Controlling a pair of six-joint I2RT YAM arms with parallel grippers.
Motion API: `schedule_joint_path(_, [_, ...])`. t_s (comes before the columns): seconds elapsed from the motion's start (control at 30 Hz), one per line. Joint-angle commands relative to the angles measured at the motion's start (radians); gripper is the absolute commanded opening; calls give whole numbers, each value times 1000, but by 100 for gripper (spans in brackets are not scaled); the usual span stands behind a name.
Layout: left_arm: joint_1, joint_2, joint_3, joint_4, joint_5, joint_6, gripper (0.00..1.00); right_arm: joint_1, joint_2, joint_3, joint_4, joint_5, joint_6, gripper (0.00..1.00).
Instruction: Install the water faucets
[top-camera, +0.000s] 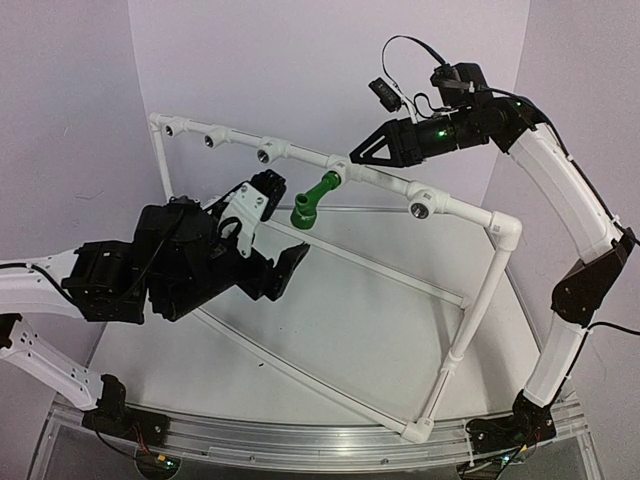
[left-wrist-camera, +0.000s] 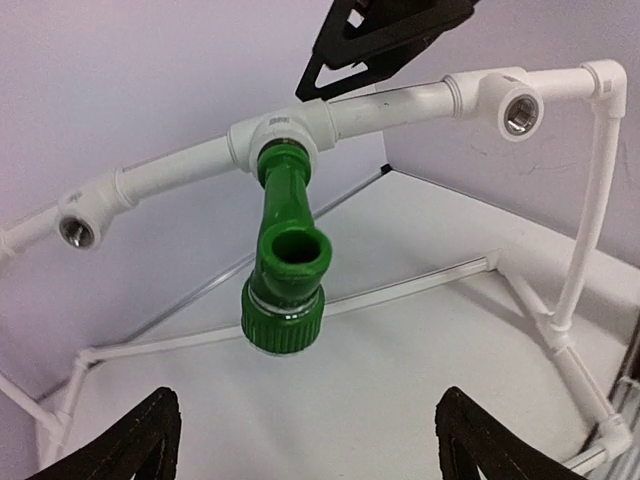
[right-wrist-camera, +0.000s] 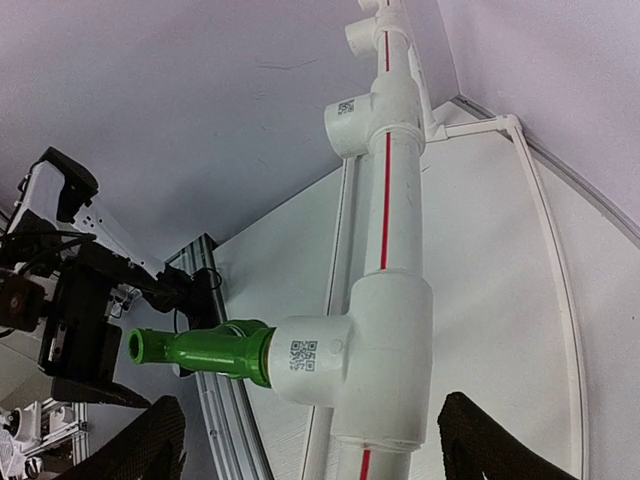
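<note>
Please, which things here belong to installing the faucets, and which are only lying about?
For the job:
bright-green bent plastic tap
white plastic pipe frame
open white tee fitting

Only lying about:
silver aluminium rail at the near edge
</note>
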Motion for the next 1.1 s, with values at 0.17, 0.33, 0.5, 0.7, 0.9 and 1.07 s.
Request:
schedule_joint_path(0.17, [-34,87,24,290,-229,619,85,-1,-32,-13,-10,36,6,86])
schedule_joint_path(0.33, [-34,129,28,365,-210,703,83,-1,-44,-49,-19,18,-3,86])
schedule_joint_path(0.5, [-33,166,11,463,-234,791,79,-1,-59,-88,-38,8,-28,86])
schedule_joint_path(0.7, [-18,185,-1,539,-250,874,76,-1,-63,-111,-61,5,-52,86])
schedule_joint_path(0.9, [12,190,-11,553,-235,898,72,-1,-66,-133,-88,15,-95,86])
schedule_joint_path(1.07, [35,185,-20,520,-210,900,68,-1,-66,-138,-103,19,-116,86])
